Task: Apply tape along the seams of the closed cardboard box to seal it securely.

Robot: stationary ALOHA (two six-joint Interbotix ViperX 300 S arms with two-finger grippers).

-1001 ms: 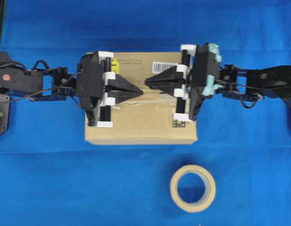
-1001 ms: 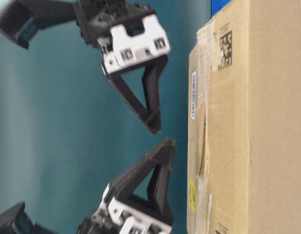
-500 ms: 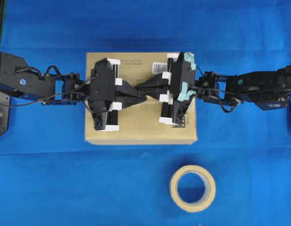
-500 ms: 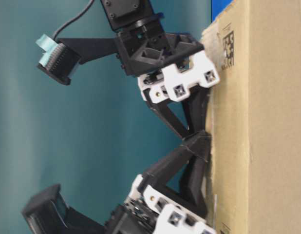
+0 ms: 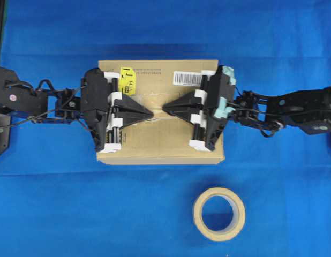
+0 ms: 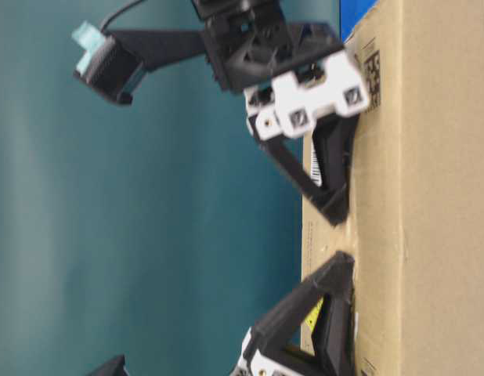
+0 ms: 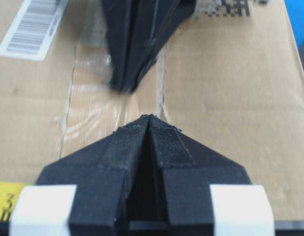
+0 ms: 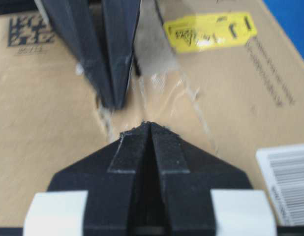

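The cardboard box [image 5: 160,144] lies in the middle of the blue table, flaps shut. A short glossy tan piece of tape [image 7: 100,110] lies over the seams [image 5: 157,111] at the middle of the top. My left gripper [image 5: 150,112] is shut and empty, its tip down on the tape's left end. My right gripper [image 5: 165,108] is also shut and empty, facing it tip to tip across a small gap. In the table-level view both tips press against the box top [image 6: 430,196]. The right wrist view shows the wrinkled tape [image 8: 164,101] just beyond my right gripper [image 8: 150,124].
A beige tape roll [image 5: 219,213] lies flat on the table in front of the box. A yellow sticker [image 5: 126,80] and a white barcode label [image 5: 187,77] are on the far flap. A black data code [image 6: 366,69] shows near a box corner.
A second ago both shut grippers hung above the box. They came down, met tip to tip at the middle of the seam, and have now drawn slightly apart along it.
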